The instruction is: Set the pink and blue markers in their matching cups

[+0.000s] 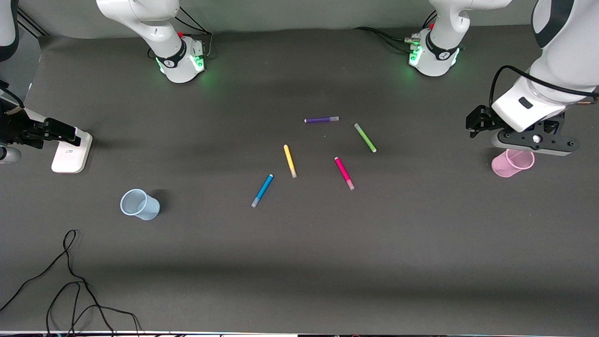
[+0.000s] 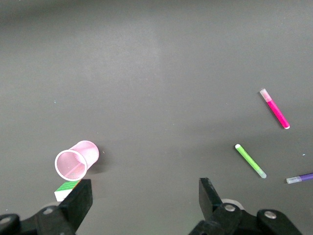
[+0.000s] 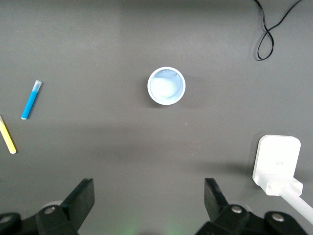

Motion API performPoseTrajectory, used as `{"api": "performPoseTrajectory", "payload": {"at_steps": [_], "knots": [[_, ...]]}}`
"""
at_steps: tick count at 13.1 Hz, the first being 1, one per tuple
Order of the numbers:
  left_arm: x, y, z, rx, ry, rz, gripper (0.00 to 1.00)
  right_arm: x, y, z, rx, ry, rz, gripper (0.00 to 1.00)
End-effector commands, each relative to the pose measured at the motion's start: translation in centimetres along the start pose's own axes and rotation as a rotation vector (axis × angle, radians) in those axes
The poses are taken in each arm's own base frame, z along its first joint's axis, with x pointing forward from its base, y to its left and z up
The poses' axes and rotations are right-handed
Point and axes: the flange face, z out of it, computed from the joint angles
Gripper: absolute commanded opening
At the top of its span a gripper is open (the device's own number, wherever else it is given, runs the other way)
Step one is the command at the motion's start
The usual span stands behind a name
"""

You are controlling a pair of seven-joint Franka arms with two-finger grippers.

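The pink marker and the blue marker lie flat mid-table, apart from each other. The pale blue cup stands toward the right arm's end, mouth up. The pale pink cup stands toward the left arm's end. My left gripper is open and empty, in the air just beside the pink cup; the left wrist view also shows the pink marker. My right gripper is open and empty at the right arm's end; its wrist view shows the blue cup and the blue marker.
Yellow, green and purple markers lie among the two task markers. A white block lies under my right gripper. A small green-and-white object sits against the pink cup. Black cables loop near the front camera.
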Motion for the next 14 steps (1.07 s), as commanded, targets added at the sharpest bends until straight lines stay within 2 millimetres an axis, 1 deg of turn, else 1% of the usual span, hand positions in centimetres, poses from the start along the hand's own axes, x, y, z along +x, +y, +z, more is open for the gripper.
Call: {"api": "performPoseTrajectory", "payload": {"at_steps": [1, 8, 9, 11, 12, 14], "knots": [[0.0, 0.0, -0.7, 0.007, -0.008, -0.013, 0.97, -0.6, 0.5, -0.5, -0.025, 0.015, -0.014, 1.0], [0.1, 0.0, -0.6, 0.007, -0.008, -0.013, 0.97, -0.5, 0.2, -0.4, -0.026, 0.015, -0.017, 1.0], [0.1, 0.0, -0.6, 0.007, -0.008, -0.012, 0.97, -0.5, -0.3, -0.4, -0.025, 0.013, -0.026, 1.0], [0.1, 0.0, -0.6, 0.007, -0.008, -0.012, 0.97, -0.3, -2.9, -0.1, -0.023, 0.015, -0.067, 1.0], [0.1, 0.0, -0.6, 0.007, -0.007, -0.012, 0.97, -0.1, -3.8, 0.2, -0.015, 0.016, -0.054, 1.0], [0.1, -0.1, -0.6, 0.007, -0.008, -0.012, 0.97, 0.0, -7.0, 0.6, -0.016, 0.027, 0.003, 1.0]]}}
